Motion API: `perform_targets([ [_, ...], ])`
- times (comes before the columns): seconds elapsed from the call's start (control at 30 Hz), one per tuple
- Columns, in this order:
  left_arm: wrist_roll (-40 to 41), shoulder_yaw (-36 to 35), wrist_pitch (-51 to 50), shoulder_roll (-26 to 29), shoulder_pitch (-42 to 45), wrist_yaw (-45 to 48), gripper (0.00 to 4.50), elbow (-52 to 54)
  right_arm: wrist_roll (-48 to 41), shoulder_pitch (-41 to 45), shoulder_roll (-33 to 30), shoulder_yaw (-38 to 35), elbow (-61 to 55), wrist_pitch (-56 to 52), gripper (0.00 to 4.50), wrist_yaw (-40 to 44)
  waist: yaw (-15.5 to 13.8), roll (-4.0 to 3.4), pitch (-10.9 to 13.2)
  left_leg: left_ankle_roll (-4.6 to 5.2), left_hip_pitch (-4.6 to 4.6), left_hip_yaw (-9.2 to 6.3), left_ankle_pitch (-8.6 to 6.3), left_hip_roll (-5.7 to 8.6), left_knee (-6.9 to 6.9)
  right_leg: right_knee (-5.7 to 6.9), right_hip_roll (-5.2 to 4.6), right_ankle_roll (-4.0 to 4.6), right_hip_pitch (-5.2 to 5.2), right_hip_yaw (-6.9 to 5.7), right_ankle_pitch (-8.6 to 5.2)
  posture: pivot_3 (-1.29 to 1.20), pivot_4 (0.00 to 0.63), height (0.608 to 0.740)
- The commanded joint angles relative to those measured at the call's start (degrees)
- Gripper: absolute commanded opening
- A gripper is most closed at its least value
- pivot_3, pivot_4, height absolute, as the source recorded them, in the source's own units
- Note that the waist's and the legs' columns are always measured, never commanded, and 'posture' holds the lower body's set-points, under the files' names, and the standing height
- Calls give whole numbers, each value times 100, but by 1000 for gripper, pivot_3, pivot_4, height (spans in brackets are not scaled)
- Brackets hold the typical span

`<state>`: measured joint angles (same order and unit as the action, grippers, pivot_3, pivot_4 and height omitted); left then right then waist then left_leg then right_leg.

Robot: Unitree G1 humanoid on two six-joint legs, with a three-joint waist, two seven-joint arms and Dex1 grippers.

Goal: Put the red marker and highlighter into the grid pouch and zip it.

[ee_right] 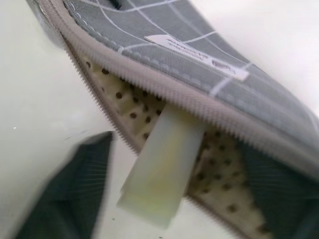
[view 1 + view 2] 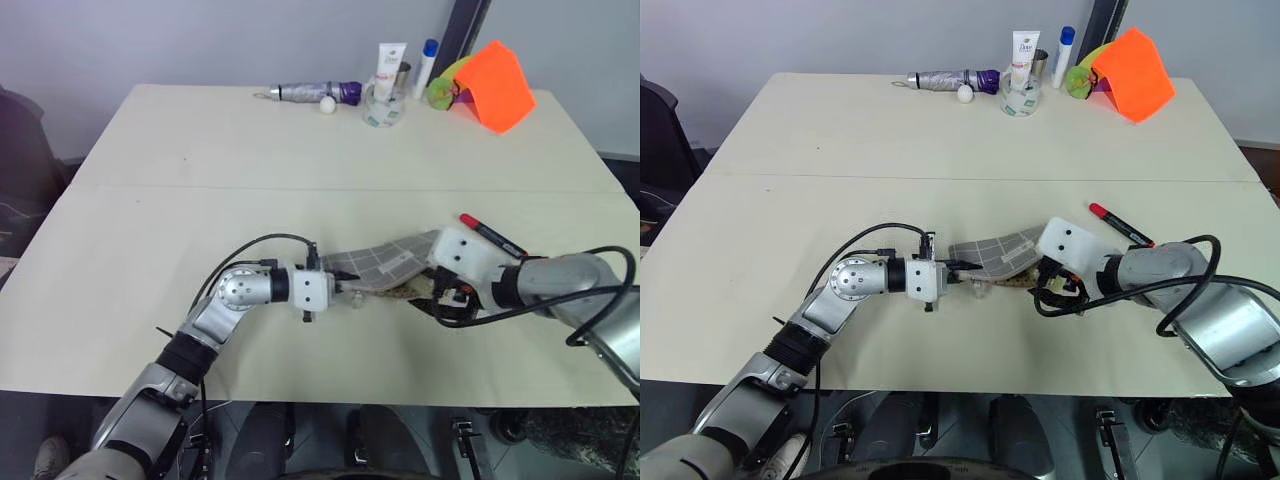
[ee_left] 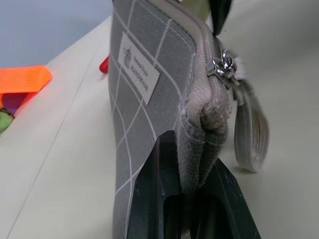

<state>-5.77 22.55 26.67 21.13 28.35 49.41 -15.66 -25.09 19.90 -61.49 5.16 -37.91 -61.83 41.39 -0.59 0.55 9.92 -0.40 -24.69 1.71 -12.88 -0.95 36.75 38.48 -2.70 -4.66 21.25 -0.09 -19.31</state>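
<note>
A pale cream table (image 2: 200, 170) stands against a grey wall, with clutter at its far edge. At its near middle, the grid pouch (image 2: 375, 265), grey with white lines, gapes unzipped, the pale highlighter (image 1: 162, 164) half inside. The left gripper (image 3: 192, 199) pinches the pouch's end; the right gripper (image 1: 174, 199) stands open around the highlighter. The red marker (image 2: 492, 235) lies just beyond.

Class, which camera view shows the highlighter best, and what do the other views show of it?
The right wrist view: the highlighter is close up, its pale body sticking halfway out of the grid pouch through the open zipper. The left wrist view catches a pale sliver above the pouch, probably its tip. In the left eye view a pale part of it shows beside the right gripper; in the right eye view the right arm hides it.
</note>
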Motion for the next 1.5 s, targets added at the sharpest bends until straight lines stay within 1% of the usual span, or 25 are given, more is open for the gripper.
perform_targets([
  [0.03, 255, -316, -283, -25, 3, -149, 0, 24, -236, -45, -96, -996, -119, 129, 4429, 200, 0, 0, 0, 0, 0, 0, 0, 0, 1, 0, 0, 0, -1, 0, 0, 0, 150, 740],
  [0.1, 467, -489, -673, -106, -42, -225, 0, 81, -524, -196, -82, -1648, -132, 75, 4429, 433, -5, 0, 0, 1, 0, 0, 0, 0, 2, 1, 0, 0, -2, -1, 0, 0, 150, 740],
  [0.17, 605, -601, -1003, -157, -87, -271, 0, 161, -680, -366, -94, -2087, -107, 4, 4429, 555, -6, 0, 0, 3, 0, -2, -2, -1, 6, 1, 1, -1, -6, -4, 0, 0, 150, 740],
  [0.23, 669, -683, -1297, -202, -120, -357, 0, 248, -723, -482, -70, -2350, 4, -55, 4429, 516, -5, 0, 0, 6, 0, -3, -4, -1, 12, 1, 1, -1, -12, -5, 0, 0, 150, 740],
  [0.3, 706, -784, -1597, -277, -139, -517, 0, 295, -569, -668, 2, -2491, 328, -1, 4429, 363, -5, 0, 0, 7, 0, -3, -4, -1, 16, 1, 1, -3, -14, -5, 2, 0, 150, 740],
  [0.37, 766, -893, -1926, -388, -161, -723, 0, 379, -244, -836, 122, -2408, 851, 167, 4429, 37, -4, 1, -1, 8, 3, -4, -5, -1, 25, 1, 0, -7, -22, -5, 4, 0, 150, 740],
  [0.47, 839, -1027, -2304, -580, -173, -1011, 0, 539, 185, -744, 572, -2120, 1750, 363, 4429, -611, 12, 2, -1, 8, 15, -2, -5, 0, 29, 1, -2, -12, -33, -3, 7, 0, 150, 740],
  [0.57, 818, -1102, -2499, -683, -142, -1232, 0, 598, 590, -440, 1086, -1951, 2814, 795, 4429, -1133, 23, 0, -1, 8, 20, -2, -5, 1, 27, 2, -1, -12, -36, -3, 7, 0, 150, 740],
  [0.67, 782, -1127, -2579, -718, -98, -1327, 0, 593, 889, -62, 1485, -1850, 3895, 1370, 4429, -1450, 41, -2, -2, 8, 19, 1, -5, 1, 25, 4, 2, -13, -33, -2, 7, 0, 150, 740],
  [0.73, 772, -1116, -2598, -718, -96, -1344, 0, 617, 1014, 112, 1610, -1817, 4390, 1721, 4429, -1488, 30, -6, -2, 8, 19, 2, -4, 2, 25, 4, 3, -13, -33, -1, 7, 0, 150, 740],
  [0.87, 779, -1105, -2638, -715, -142, -1373, 0, 709, 1220, 371, 1646, -1727, 5268, 2300, 4429, -1444, 22, -6, -2, 8, 18, 4, -5, 2, 24, 3, 4, -14, -31, -1, 7, 0, 150, 740],
  [1.0, 780, -1081, -2660, -716, -229, -1397, 0, 808, 1083, 497, 1716, -1777, 5666, 2243, 4429, -1220, 17, -6, -3, 8, 18, 4, -5, 1, 24, 3, 3, -14, -32, 0, 7, 0, 150, 740],
  [1.03, 775, -1075, -2664, -716, -235, -1400, 0, 819, 1041, 496, 1725, -1798, 5662, 2180, 4200, -1180, 17, -6, -3, 8, 19, 4, -5, 1, 25, 3, 3, -14, -33, 0, 7, 0, 150, 740],
  [1.1, 775, -1081, -2679, -717, -234, -1407, 0, 835, 884, 422, 1731, -1850, 5391, 1855, 3603, -1083, 16, -6, -3, 8, 19, 4, -5, 1, 25, 3, 3, -14, -34, 0, 7, 0, 150, 740],
  [1.13, 777, -1086, -2682, -715, -230, -1406, 0, 835, 833, 388, 1733, -1869, 5277, 1744, 3175, -1062, 15, -6, -3, 8, 19, 4, -5, 0, 24, 3, 3, -14, -34, 0, 7, 0, 150, 740],
  [1.23, 767, -1077, -2674, -721, -208, -1398, 0, 812, 655, 229, 1734, -1990, 4796, 1380, 1495, -1072, 6, -6, -3, 9, 19, 3, -5, 0, 24, 3, 2, -14, -34, 0, 7, 0, 150, 740],
  [1.3, 764, -1065, -2664, -727, -194, -1384, 0, 794, 532, 109, 1719, -2089, 4407, 1145, 501, -1091, -1, -6, -3, 9, 18, 3, -5, 0, 24, 2, 1, -14, -34, 0, 7, 0, 150, 740],
  [1.33, 768, -1062, -2658, -728, -187, -1372, 0, 784, 503, 54, 1681, -2114, 4198, 1065, 384, -1094, -4, -6, -3, 9, 18, 3, -5, 0, 25, 2, 0, -14, -34, 0, 7, 0, 150, 740],
  [1.47, 793, -1049, -2612, -728, -158, -1301, 0, 752, 544, -294, 1230, -2056, 3006, 992, 385, -871, -6, -12, -1, 10, 15, 3, -6, 1, 24, 2, -3, -14, -30, 0, 7, 0, 150, 740],
  [1.5, 800, -1052, -2599, -727, -147, -1286, 0, 745, 576, -455, 971, -2026, 2576, 1099, 385, -668, -6, -14, 0, 10, 14, 3, -6, 1, 24, 2, -3, -14, -29, 0, 7, 0, 150, 740],
])
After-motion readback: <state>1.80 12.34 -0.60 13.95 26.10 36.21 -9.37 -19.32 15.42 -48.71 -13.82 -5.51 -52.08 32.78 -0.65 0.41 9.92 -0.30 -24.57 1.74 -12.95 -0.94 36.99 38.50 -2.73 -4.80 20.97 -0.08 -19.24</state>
